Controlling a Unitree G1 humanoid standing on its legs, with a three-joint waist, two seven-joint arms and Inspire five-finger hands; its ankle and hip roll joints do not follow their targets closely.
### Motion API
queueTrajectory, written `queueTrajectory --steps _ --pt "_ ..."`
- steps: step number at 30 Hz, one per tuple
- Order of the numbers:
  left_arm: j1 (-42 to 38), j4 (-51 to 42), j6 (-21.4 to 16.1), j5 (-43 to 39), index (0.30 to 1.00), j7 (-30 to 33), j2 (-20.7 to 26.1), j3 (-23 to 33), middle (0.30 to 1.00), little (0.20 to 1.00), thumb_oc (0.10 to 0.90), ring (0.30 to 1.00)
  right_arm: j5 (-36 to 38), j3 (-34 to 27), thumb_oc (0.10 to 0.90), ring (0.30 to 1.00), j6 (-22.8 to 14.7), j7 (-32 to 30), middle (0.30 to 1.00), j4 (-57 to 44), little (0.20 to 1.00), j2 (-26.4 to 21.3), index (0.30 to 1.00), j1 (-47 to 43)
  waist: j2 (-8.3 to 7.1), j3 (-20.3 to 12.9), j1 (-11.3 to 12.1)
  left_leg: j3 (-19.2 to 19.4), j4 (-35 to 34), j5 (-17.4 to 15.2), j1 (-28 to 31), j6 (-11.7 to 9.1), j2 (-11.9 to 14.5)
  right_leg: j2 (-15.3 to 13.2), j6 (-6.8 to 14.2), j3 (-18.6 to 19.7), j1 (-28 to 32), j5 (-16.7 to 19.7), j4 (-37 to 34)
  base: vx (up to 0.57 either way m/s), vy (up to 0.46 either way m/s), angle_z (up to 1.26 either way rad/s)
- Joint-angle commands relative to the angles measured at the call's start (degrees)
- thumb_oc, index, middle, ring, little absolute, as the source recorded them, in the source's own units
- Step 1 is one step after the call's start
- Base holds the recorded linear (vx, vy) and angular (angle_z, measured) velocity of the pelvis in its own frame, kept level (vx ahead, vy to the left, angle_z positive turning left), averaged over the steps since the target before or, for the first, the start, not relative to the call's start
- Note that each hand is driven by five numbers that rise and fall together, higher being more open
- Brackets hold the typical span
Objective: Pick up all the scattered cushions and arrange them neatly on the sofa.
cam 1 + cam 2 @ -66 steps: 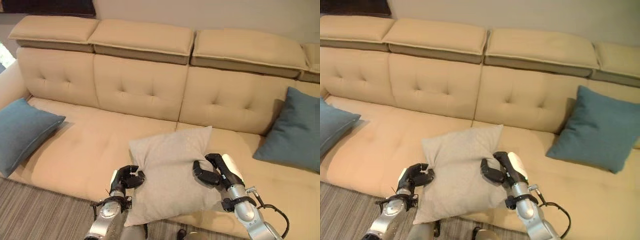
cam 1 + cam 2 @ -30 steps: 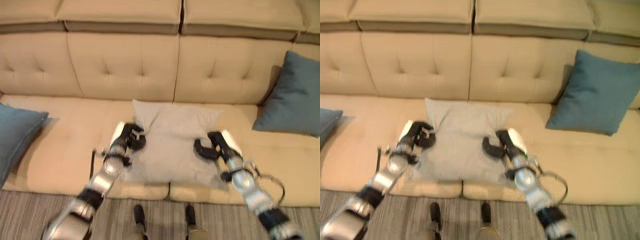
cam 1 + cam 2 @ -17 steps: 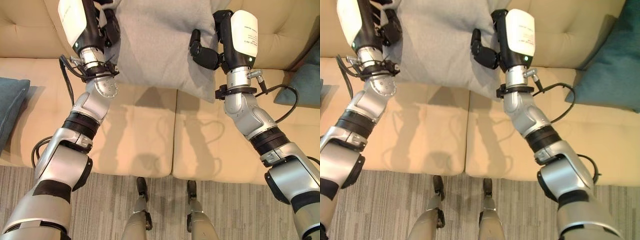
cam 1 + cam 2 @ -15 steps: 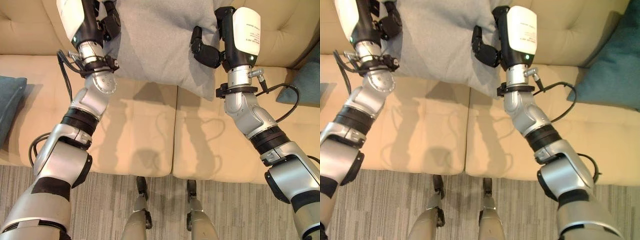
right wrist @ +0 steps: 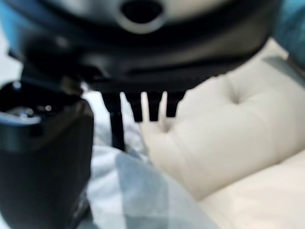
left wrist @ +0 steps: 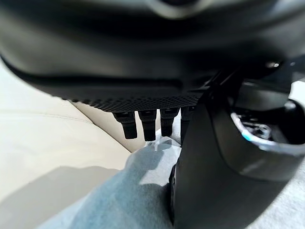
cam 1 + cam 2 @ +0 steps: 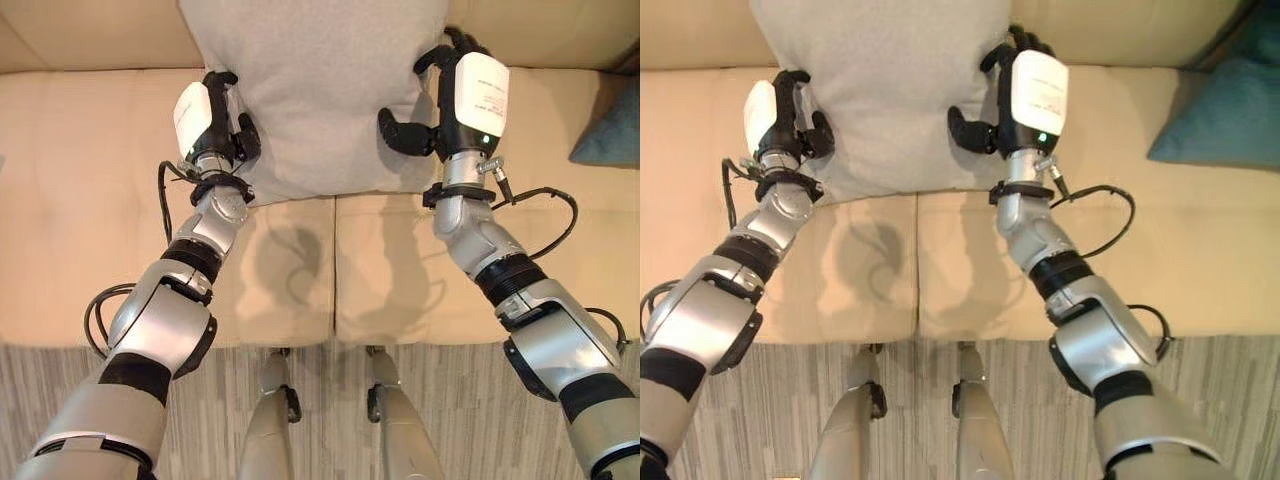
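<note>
Left eye view, near to far: I see striped grey carpet (image 7: 60,400) at the bottom edge, then the beige sofa (image 7: 80,200) seat running across, split by a seam down the middle. Both arms reach forward over the seat. My left hand (image 7: 215,125) is opening, letting go of the left edge of the grey cushion (image 7: 310,90), fingers over the fabric. My right hand (image 7: 440,110) is opening, letting go of the cushion's right edge, thumb out in front on the cushion face, fingers behind the edge. The grey cushion sits between the two hands over the middle of the sofa, lower edge just above the seat seam, casting a shadow on the seat below it, top running out of frame toward the backrest. I can't tell if its lower edge touches the seat.

Left wrist view: fingers (image 6: 143,126) hook down past grey fabric (image 6: 124,200), thumb alongside, beige sofa behind. Right wrist view: same sort of view, fingers (image 5: 143,107) behind the cushion edge, tufted backrest (image 5: 228,129) beyond.

Far right, a teal cushion (image 7: 1230,95) lies on the seat, well apart from the grey one.
</note>
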Motion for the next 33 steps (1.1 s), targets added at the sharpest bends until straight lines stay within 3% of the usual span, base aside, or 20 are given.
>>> queueTrajectory --steps 1,5,13,16,18,19,20,22,25,28,33 --pt "-2.23 5.60 -0.17 1.68 0.900 0.70 -0.07 -1.82 0.900 0.900 0.800 0.900 3.48 -4.20 0.800 0.900 -4.56 -4.73 0.900 2.47 0.900 2.43 0.900 -6.42 0.58 -5.28 0.15 -1.40 0.56 -10.02 3.80 -5.08 1.09 -0.77 4.35 0.25 0.38 -5.35 0.84 0.01 0.002 0.18" --pt "-3.04 2.77 0.97 2.41 0.900 2.38 1.80 -1.70 0.900 0.900 0.800 0.900 9.37 -9.24 0.800 0.900 -7.64 -6.76 0.900 -0.94 0.900 3.57 0.900 -2.72 0.54 -5.88 0.27 -1.72 0.56 -10.31 4.05 -5.04 1.03 -0.68 4.34 -0.03 0.57 -5.62 0.90 0.01 -0.004 0.06" --pt "0.69 -12.53 -3.19 -1.16 0.900 5.33 7.02 2.71 0.900 0.900 0.800 0.900 11.79 -15.01 0.800 0.900 -10.36 -7.21 0.900 -7.06 0.900 2.31 0.900 6.75 0.69 -6.64 1.02 -2.49 0.56 -10.68 6.44 -4.89 0.99 -0.60 3.83 -0.78 3.42 -6.54 0.91 0.00 -0.007 -0.01" --pt "5.12 -19.23 -4.52 -3.55 0.900 6.33 7.88 7.15 0.900 0.900 0.800 0.900 12.21 -17.85 0.800 0.900 -11.26 -6.58 0.900 -10.50 0.900 1.82 0.900 12.02 0.70 -6.88 1.38 -2.47 0.56 -11.48 8.29 -4.82 1.12 -0.60 3.59 -1.16 5.25 -7.40 1.02 0.02 -0.009 0.03" --pt "9.21 -23.96 -4.42 -1.55 0.900 9.37 8.30 10.47 0.900 0.900 0.800 0.900 12.56 -19.72 0.800 0.900 -12.24 -6.49 0.900 -12.57 0.900 1.85 0.900 15.92 0.42 -7.07 1.45 -2.45 0.56 -11.90 9.71 -4.78 1.29 -0.56 3.39 -1.32 6.67 -7.79 1.03 0.02 -0.022 0.13" --pt "13.24 -26.30 1.10 11.02 0.900 21.75 10.19 12.87 0.900 0.900 0.800 0.900 10.73 -20.26 0.800 0.900 -14.36 -8.38 0.900 -13.83 0.900 2.12 0.900 20.74 -0.31 -7.39 1.39 -2.27 0.56 -12.00 11.36 -4.79 1.56 -0.60 3.17 -1.33 8.31 -8.04 0.98 0.04 -0.026 0.12" --pt "15.16 -27.82 1.33 10.26 0.900 22.54 9.67 14.44 0.900 0.900 0.800 0.900 9.73 -20.24 0.800 0.900 -14.40 -8.34 0.900 -14.84 0.900 2.06 0.900 22.61 -0.48 -7.49 1.37 -2.02 0.56 -12.53 12.31 -4.65 1.69 -0.52 3.10 -1.26 9.17 -8.58 1.07 0.01 -0.018 0.08" --pt "19.32 -29.33 -2.57 1.82 0.900 20.83 8.07 19.20 0.900 0.900 0.800 0.900 11.47 -20.93 0.800 0.900 -14.22 -6.55 0.900 -17.29 0.900 2.92 0.900 26.50 -0.54 -7.77 1.51 -1.78 0.56 -13.03 15.04 -4.30 1.83 -0.59 2.79 -1.32 11.82 -9.04 1.11 0.02 -0.006 0.02" --pt "23.56 -32.97 -5.04 -2.39 0.900 19.19 6.89 22.14 0.900 0.900 0.800 0.900 11.44 -21.61 0.800 0.900 -13.95 -5.26 0.900 -19.22 0.900 2.76 0.900 30.06 -0.48 -8.16 1.57 -1.74 0.56 -12.93 16.47 -4.14 1.89 -0.68 2.64 -1.68 13.29 -8.96 0.95 0.02 -0.008 -0.06" --pt "38.97 -40.02 -8.53 -6.09 0.900 14.36 1.08 26.06 0.900 0.900 0.800 0.900 11.42 -26.42 0.800 0.900 -14.96 -0.97 0.900 -23.42 0.900 1.34 0.900 40.24 -1.09 -9.51 1.96 -1.44 0.56 -14.25 21.38 -3.63 2.04 -0.97 2.58 -2.20 18.38 -10.09 0.77 0.08 -0.024 0.00" --pt "56.69 -42.57 -11.43 -11.53 0.900 7.29 -4.77 28.63 0.900 0.900 0.800 0.900 11.95 -33.11 0.800 0.900 -15.05 3.18 0.900 -23.59 0.900 -0.21 0.900 52.04 -1.92 -10.26 2.44 -1.53 0.56 -15.99 28.71 -2.33 1.59 -1.38 2.51 -2.65 25.51 -11.77 0.95 0.07 0.002 0.03"
